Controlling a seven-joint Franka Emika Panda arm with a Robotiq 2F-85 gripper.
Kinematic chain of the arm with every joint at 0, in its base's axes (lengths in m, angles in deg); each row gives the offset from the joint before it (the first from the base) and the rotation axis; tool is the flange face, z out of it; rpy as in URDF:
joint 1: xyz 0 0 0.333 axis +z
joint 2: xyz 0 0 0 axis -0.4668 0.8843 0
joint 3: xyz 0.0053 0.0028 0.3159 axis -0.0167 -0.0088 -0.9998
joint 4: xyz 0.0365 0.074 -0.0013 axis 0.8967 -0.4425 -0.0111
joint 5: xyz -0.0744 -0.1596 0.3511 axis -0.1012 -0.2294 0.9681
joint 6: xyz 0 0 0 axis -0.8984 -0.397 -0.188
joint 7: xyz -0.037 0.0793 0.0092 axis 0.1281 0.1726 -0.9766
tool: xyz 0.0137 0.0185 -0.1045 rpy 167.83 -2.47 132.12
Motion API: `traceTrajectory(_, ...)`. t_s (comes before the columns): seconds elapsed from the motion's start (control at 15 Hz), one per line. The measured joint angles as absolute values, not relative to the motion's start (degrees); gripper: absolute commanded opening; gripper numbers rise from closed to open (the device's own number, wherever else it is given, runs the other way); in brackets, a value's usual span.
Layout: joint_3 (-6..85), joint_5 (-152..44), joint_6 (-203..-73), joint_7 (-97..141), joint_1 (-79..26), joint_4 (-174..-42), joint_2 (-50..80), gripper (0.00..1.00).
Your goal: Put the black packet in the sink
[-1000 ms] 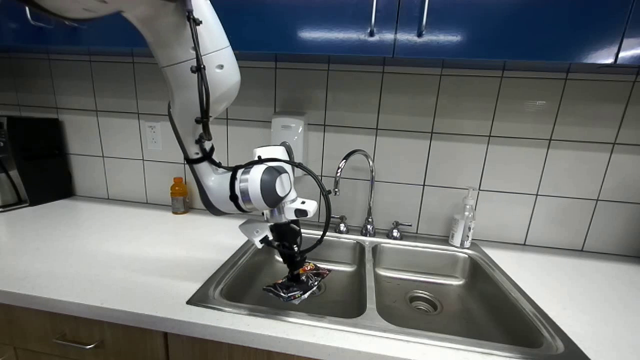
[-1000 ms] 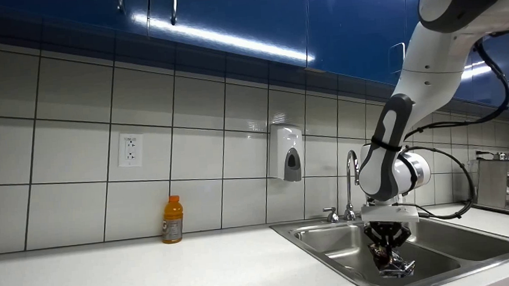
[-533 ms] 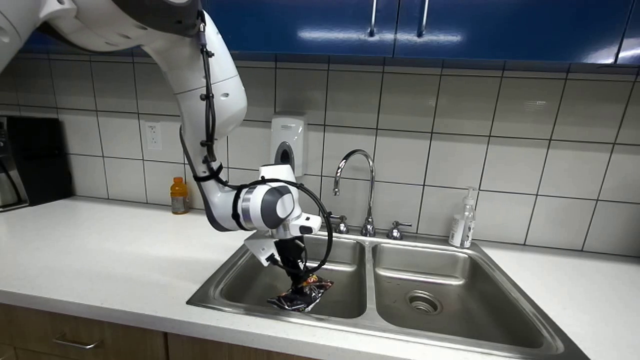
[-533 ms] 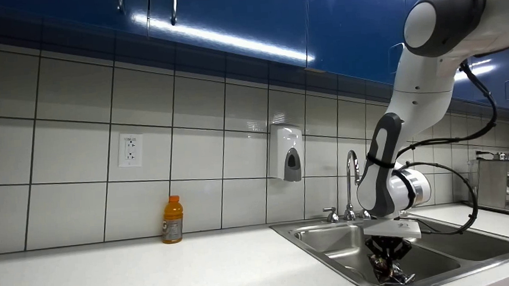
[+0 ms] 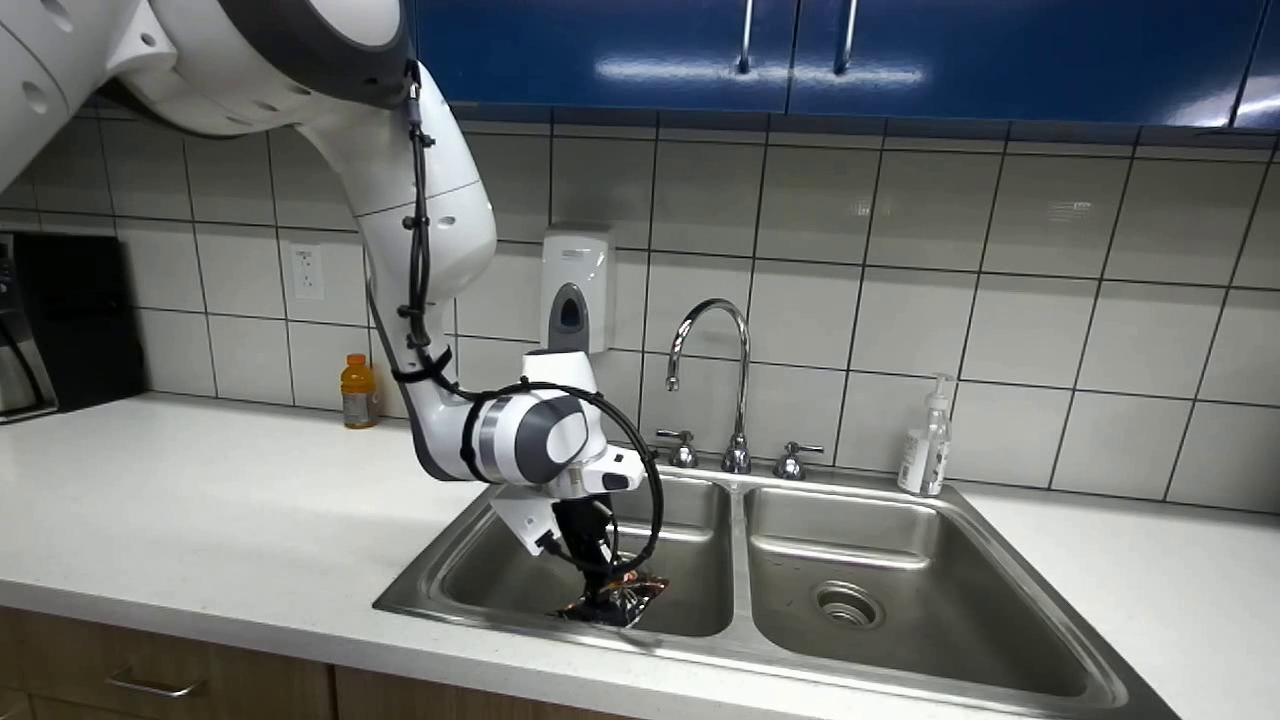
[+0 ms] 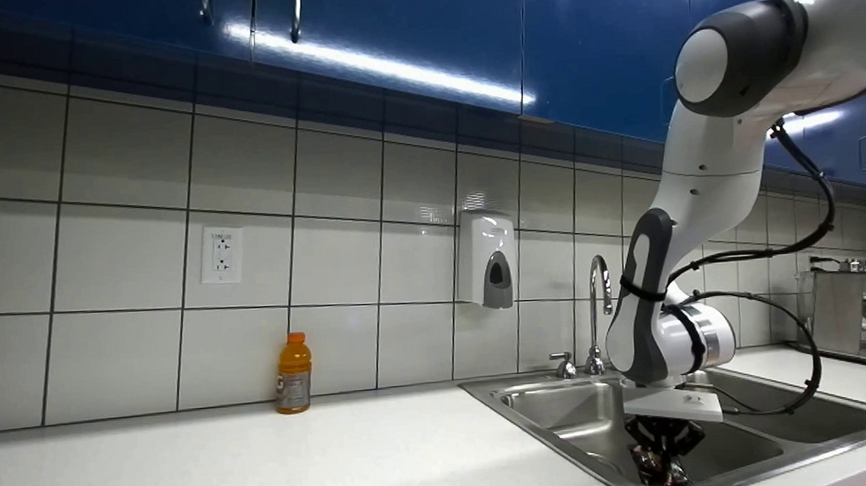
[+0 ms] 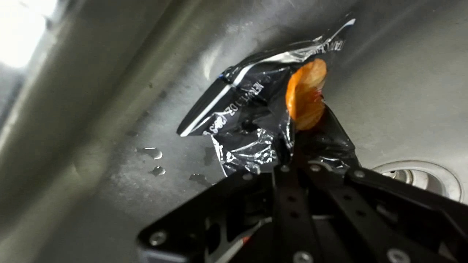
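The black packet [image 7: 245,117] is crinkled, with white print and an orange patch. It is inside one basin of the stainless sink [image 5: 741,575], near the front wall. It also shows low in an exterior view [image 5: 638,592] and in another exterior view [image 6: 648,464]. My gripper [image 7: 294,155] points down into that basin, shut on the packet, which is pinched and folded between the fingertips. In both exterior views the gripper [image 5: 603,598] [image 6: 665,454] hides part of the packet. The packet is at or just above the basin floor; I cannot tell whether it rests on it.
A drain [image 7: 416,179] lies beside the packet. The chrome faucet [image 5: 740,400] stands behind the basins. A soap pump bottle [image 5: 925,445] stands at the sink's back corner. An orange bottle [image 6: 294,375] stands on the counter by the tiled wall. A soap dispenser [image 6: 486,258] hangs above.
The arm has moved down, lowering the gripper and packet deeper into the basin. The packet is now partly hidden and sits closer to the basin floor. The grip stays shut.
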State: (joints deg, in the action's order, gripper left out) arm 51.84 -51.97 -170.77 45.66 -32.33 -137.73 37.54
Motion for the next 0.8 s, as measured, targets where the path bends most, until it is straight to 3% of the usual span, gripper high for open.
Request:
traceTrajectory(0.4,52.0,-49.8,-172.5,43.5,-32.2,-137.6,39.4,0.0)
traceTrajectory(0.47,52.0,-49.6,-172.6,43.3,-32.2,-137.6,39.6,0.21)
traceTrajectory(0.8,52.4,-48.8,-172.7,42.9,-31.8,-137.6,39.6,0.56)
